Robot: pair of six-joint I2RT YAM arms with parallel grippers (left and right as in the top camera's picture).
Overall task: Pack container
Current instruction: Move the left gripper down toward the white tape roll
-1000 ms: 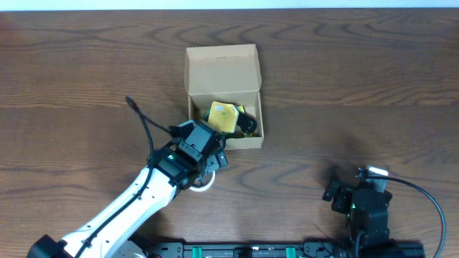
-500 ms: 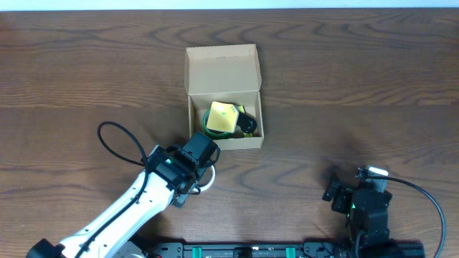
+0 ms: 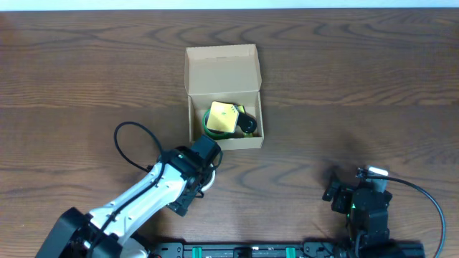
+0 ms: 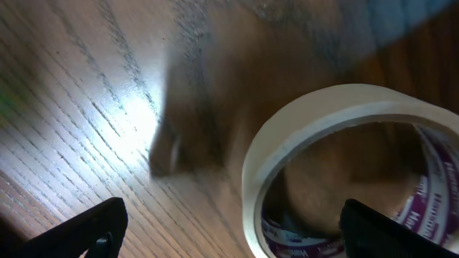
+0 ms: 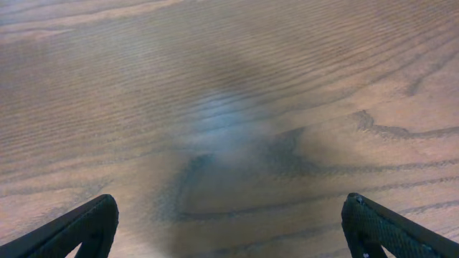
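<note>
Lying open-lidded at centre, seen overhead only — cardboard box (image 3: 224,100). Left wrist view is showing a white tape roll (image 4: 344,165), unheld, at the left gripper's (image 4: 233,218) wide-spread fingers; right gripper (image 5: 229,215) is gaping over brown woodgrain table (image 5: 229,86).

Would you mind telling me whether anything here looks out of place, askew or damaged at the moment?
Nothing looks spilled or damaged. One white tape roll lies on the table outside the container, near its front wall, beneath the open left tool. Inside, the yellow pad sits askew on a green roll.
</note>
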